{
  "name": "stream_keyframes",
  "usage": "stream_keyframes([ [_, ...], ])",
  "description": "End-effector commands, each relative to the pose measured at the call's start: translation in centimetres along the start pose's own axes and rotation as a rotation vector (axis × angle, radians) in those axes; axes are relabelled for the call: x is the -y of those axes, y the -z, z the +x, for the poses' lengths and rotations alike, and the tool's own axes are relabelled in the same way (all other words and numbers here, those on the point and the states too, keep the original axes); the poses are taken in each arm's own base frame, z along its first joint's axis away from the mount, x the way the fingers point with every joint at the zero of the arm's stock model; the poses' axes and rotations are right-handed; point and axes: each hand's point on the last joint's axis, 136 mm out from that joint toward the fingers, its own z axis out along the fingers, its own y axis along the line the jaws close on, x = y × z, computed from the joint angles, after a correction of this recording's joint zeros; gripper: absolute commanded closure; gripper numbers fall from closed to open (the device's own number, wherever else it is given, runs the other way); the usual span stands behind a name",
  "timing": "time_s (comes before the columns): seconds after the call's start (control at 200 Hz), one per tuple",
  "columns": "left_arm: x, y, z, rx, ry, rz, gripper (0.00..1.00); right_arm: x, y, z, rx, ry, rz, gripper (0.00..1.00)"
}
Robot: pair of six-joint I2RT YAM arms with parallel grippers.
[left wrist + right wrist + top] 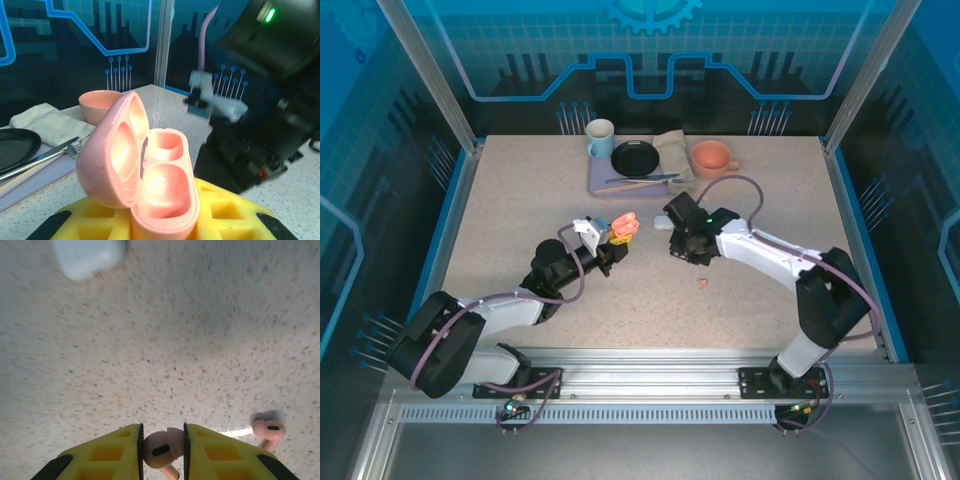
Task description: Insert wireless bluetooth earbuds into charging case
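Bright, even light from above, soft shadows. The pink case (165, 190) glows washed-out up close; the far table (210, 300) looks blurred.

Open pink case (161, 192), two pink earbuds (159, 450)

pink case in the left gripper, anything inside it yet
No: the open pink case shows two empty wells. Its underside is hidden in the left gripper. The right gripper holds one pink earbud.

Blue mug (600, 138), black plate (635, 158), folded cloth (673, 152), pink mug (712, 158) along back.
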Motion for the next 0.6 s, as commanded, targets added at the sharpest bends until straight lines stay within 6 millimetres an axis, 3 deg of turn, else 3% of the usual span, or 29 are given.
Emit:
stream_keyframes([
  [0.0, 0.4, -0.8, -1.4, 0.033, 0.002, 0.054, 1.00, -0.2, 2.2, -2.4, 0.088, 0.028, -0.061, 0.75],
  [0.305, 0.7, -2.7, -1.6, 0.017, 0.027, 0.116, 1.00, -2.5, 8.8, -7.4, 0.290, 0.092, -0.274, 0.75],
  [0.595, 0.7, -5.0, -2.3, 0.020, 0.044, 0.161, 1.00, -6.0, 13.2, -9.6, 0.388, 0.149, -0.459, 0.74],
])
